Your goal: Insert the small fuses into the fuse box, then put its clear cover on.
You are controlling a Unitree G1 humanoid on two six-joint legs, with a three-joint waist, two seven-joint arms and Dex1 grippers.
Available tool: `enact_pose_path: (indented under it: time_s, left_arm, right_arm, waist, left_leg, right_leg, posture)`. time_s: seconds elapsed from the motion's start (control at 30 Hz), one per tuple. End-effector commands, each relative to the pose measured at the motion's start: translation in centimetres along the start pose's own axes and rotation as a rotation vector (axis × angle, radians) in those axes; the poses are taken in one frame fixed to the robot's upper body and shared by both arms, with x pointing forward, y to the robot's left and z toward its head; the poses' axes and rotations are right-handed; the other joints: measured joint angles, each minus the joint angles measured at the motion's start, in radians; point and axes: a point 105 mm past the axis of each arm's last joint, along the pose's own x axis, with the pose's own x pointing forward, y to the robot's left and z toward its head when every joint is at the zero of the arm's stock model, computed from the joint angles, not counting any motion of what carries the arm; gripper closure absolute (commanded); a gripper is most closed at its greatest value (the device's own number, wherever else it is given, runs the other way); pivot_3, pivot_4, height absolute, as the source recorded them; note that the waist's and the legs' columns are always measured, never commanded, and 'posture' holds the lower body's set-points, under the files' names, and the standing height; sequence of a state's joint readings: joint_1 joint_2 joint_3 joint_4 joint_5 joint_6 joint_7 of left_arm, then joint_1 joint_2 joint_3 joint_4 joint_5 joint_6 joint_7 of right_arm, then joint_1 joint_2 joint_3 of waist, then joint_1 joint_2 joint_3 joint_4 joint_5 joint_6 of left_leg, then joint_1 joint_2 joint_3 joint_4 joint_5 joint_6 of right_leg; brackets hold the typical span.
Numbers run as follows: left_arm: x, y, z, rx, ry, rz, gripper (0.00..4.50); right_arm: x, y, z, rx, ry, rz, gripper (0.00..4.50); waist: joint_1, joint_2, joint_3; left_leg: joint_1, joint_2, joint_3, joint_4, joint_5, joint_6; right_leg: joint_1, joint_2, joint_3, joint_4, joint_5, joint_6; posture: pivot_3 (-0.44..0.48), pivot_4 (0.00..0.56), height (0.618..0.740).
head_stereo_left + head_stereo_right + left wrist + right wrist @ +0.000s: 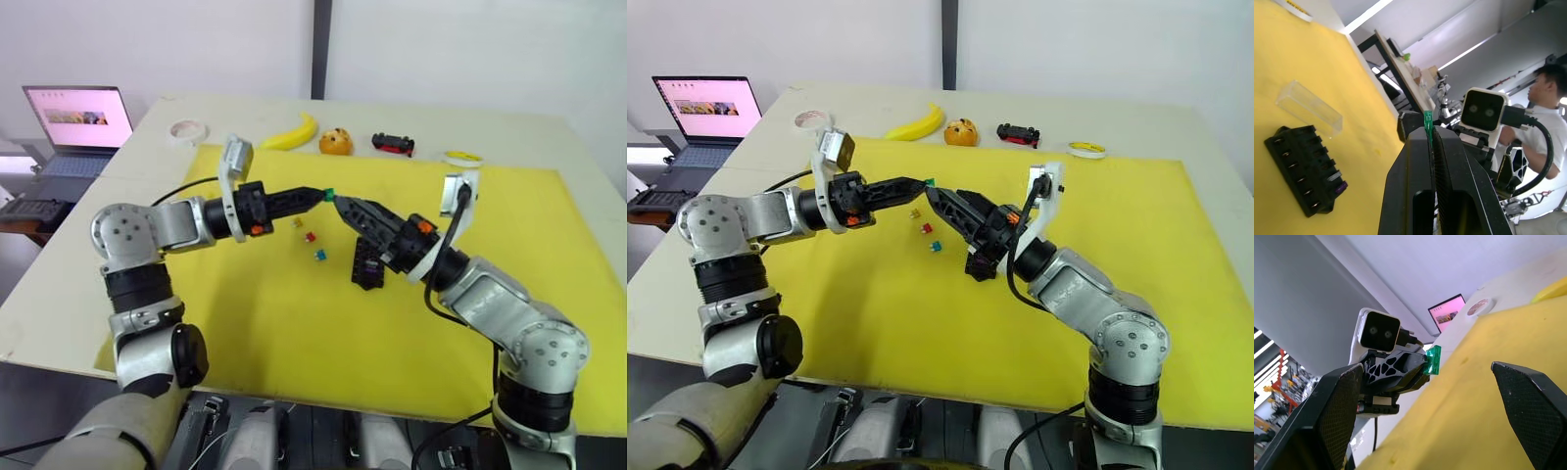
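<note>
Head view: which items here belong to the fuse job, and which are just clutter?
Job: green fuse in left gripper, loose fuses, fuse box, clear cover.
Clutter: banana, muffin, toy car, tape rolls, laptop.

A cream table [147, 147] carries a yellow mat [294, 323], banana [291, 134], muffin [335, 142], toy car [393, 145] and 2 tape rolls [186, 129].

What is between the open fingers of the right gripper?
The left gripper, shut on the green fuse, shows between the right gripper's spread fingers in the right wrist view. Nothing touches those fingers yet.
</note>
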State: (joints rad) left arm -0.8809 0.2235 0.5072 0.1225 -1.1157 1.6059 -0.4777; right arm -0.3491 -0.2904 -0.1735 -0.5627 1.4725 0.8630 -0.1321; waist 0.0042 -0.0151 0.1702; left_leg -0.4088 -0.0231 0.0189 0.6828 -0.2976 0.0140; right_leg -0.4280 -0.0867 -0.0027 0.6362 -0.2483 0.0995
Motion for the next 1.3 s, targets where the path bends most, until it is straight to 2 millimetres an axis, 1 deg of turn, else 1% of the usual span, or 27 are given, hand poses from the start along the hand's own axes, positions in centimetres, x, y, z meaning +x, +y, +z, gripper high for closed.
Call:
enact_pose_path:
  time_s: [0.03,0.1,0.47,0.63,0.67,0.7,0.77,1.0,1.3]
  left_arm:
    - [0.1,-1.4,0.5,0.015,-0.025,-0.066,4.49]
    - [0.3,-1.6,0.5,0.000,-0.041,-0.087,4.50]
    - [0.9,-1.9,-0.2,-0.068,-0.125,-0.122,4.50]
    - [0.9,-2.1,-0.2,-0.095,-0.148,-0.112,4.50]
    - [0.9,-2.1,-0.2,-0.101,-0.151,-0.110,4.50]
    - [1.0,-2.2,-0.2,-0.106,-0.155,-0.108,4.50]
    - [1.0,-2.4,-0.2,-0.116,-0.159,-0.108,4.50]
    - [1.2,-2.7,-0.3,-0.137,-0.161,-0.103,4.50]
    - [1.3,-2.7,-0.4,-0.134,-0.156,-0.098,4.50]
  right_arm:
    - [0.2,1.1,0.3,0.011,-0.033,0.038,0.28]
    - [0.3,1.2,0.2,0.012,-0.041,0.037,0.81]
    - [0.3,1.4,0.9,0.054,-0.144,0.031,0.81]
    - [0.2,1.4,0.8,0.061,-0.147,0.024,0.81]
    - [0.2,1.4,0.7,0.060,-0.145,0.024,1.31]
    - [0.2,1.4,0.7,0.059,-0.142,0.024,1.61]
    - [0.3,1.4,0.7,0.056,-0.138,0.026,2.50]
    - [0.5,1.6,0.8,0.050,-0.138,0.043,2.50]
    - [0.6,1.9,0.9,0.053,-0.142,0.062,2.50]
  waist:
    - [-0.001,0.000,0.000]
    - [0.000,0.000,0.000]
    - [0.000,0.000,0.000]
    - [0.000,0.000,0.000]
    - [0.000,0.000,0.000]
    - [0.001,0.000,0.000]
    - [0.001,0.000,0.000]
    - [0.001,0.000,0.000]
    - [0.000,0.000,0.000]
  left_leg:
    - [0.000,0.000,0.000,0.000,-0.001,0.001]
    - [0.000,0.000,0.000,0.000,-0.001,0.001]
    - [0.000,0.000,0.000,0.001,0.000,0.000]
    - [0.000,0.001,0.000,0.001,0.001,-0.001]
    - [0.000,0.001,0.000,0.001,0.001,-0.001]
    - [0.000,0.001,0.000,0.001,0.001,-0.001]
    - [0.000,0.000,0.000,0.001,0.001,-0.001]
    - [0.000,0.000,0.000,0.001,0.001,-0.001]
    - [0.001,0.001,0.001,0.001,0.000,0.001]
  right_leg:
    - [0.000,0.000,0.000,0.000,0.000,0.000]
    - [0.000,0.001,0.000,0.000,0.000,0.000]
    - [0.000,0.001,0.000,0.000,0.000,0.000]
    - [0.000,0.001,0.000,0.000,0.000,0.000]
    - [0.000,0.001,0.000,0.000,0.000,0.000]
    - [0.000,0.001,0.000,0.000,0.000,0.000]
    - [0.000,0.001,0.000,0.000,0.000,0.000]
    - [0.000,0.004,0.000,0.000,0.000,0.000]
    - [0.000,0.005,0.000,0.000,0.000,0.000]
  posture:
    - [0.000,0.150,0.740]
    - [0.000,0.150,0.740]
    - [0.000,0.150,0.740]
    - [0.000,0.150,0.740]
    - [0.000,0.150,0.740]
    - [0.000,0.150,0.740]
    - [0.000,0.150,0.740]
    - [0.000,0.150,0.740]
    - [0.000,0.150,0.740]
